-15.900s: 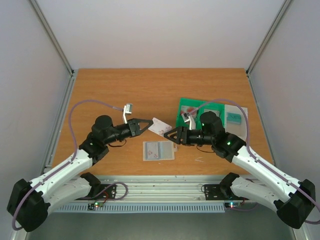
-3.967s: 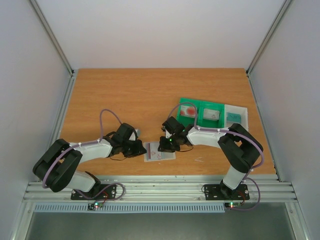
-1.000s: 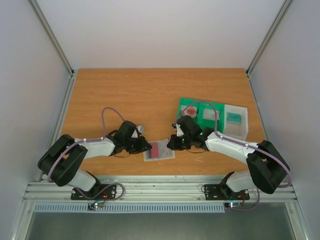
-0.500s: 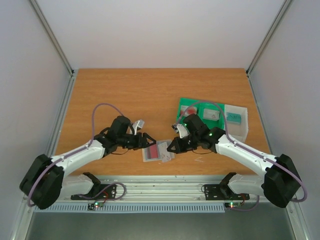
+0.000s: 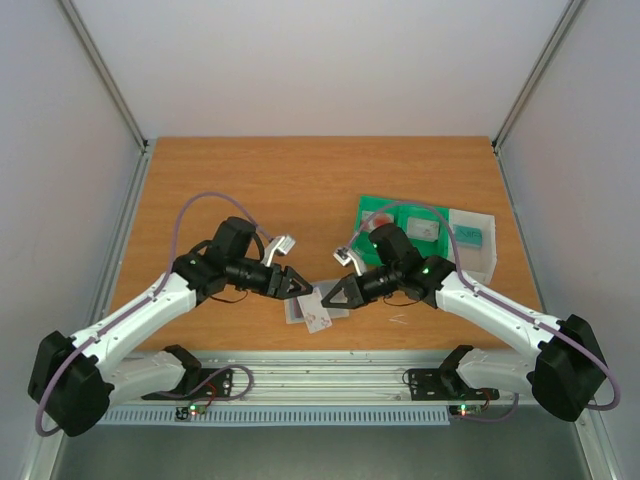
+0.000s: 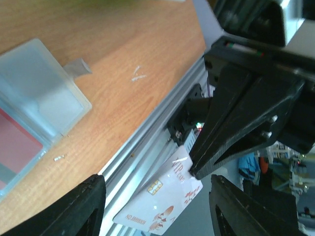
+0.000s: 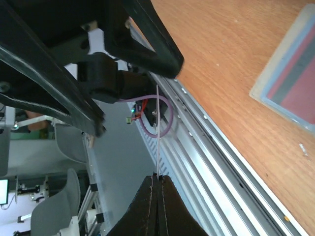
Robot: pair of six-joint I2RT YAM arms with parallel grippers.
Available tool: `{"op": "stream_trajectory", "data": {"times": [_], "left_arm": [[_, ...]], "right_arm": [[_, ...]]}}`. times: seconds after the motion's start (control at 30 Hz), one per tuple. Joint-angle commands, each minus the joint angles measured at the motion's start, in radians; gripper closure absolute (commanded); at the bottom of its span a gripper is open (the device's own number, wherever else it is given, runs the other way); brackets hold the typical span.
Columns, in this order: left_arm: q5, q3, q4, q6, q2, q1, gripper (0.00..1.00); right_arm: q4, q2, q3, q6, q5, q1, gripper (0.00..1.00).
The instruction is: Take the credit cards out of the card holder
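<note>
Right gripper (image 5: 334,296) is clenched on one corner of the white credit card (image 6: 162,199), which shows a gold chip, red marks and printed lettering and is lifted off the table near the holder. Left gripper (image 5: 296,284) hangs just beside it, fingers spread, holding nothing. The card holder (image 6: 37,93) lies flat on the wooden table (image 5: 250,180), translucent blue-grey, with a dark red card (image 6: 15,147) showing in one pocket

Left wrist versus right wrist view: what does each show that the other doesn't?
Only left wrist: the face of the white card, with chip and red marks, pinched by the right gripper. Only right wrist: that card edge-on as a thin line, and the left gripper with open fingers. Both: the card holder, a dark red card inside.
</note>
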Motion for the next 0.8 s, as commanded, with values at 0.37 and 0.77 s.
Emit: {"op": "stream_trajectory", "data": {"times": [0.37,0.77], "left_arm": [[0.168,0.036,-0.06,0.075,0.014,0.001,0.57],[0.227,0.016,0.0,0.032,0.01,0.001,0.99]], "right_arm": [[0.138,-0.025,-0.014,0.078,-0.085,-0.004,0.99],[0.135,-0.018,-0.013,0.081,-0.088,-0.005,0.99]]}}
